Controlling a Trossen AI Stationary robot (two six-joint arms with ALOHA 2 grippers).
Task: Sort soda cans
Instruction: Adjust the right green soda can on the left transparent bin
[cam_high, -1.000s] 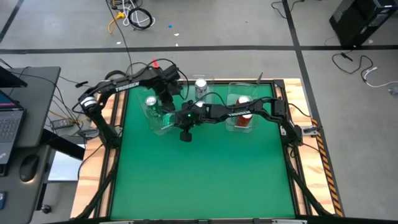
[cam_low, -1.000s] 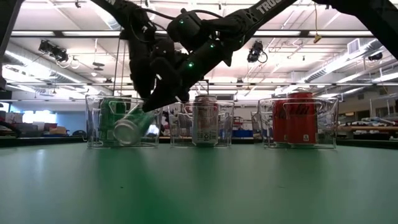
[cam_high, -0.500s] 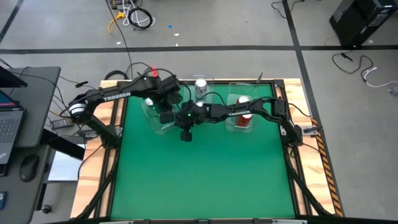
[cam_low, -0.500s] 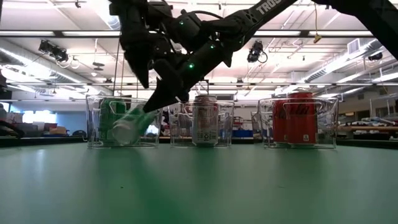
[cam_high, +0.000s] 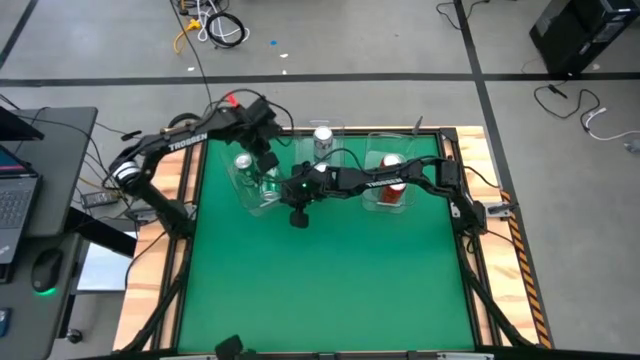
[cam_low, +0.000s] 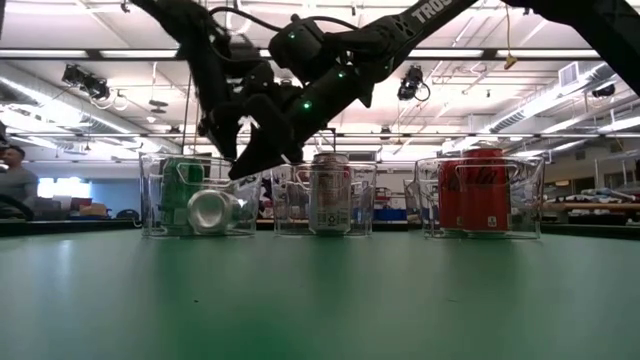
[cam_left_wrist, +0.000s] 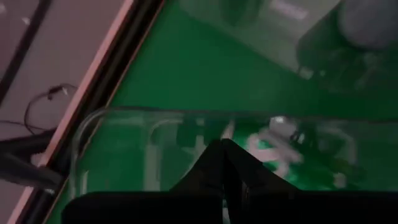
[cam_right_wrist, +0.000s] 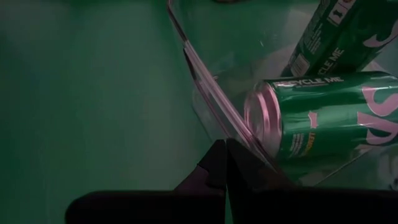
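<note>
While one green can (cam_low: 212, 211) lies toppled in the left clear tray (cam_low: 150, 200) beside its upright twin (cam_low: 180, 185), both tools, left tool (cam_high: 268, 160) and right tool (cam_high: 272, 186), hover closed and empty; I'd right it gently.

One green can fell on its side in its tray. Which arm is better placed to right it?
Probably the right: its gripper hangs just above the tipped green can, jaws shut. The left gripper sits over the same tray.
</note>
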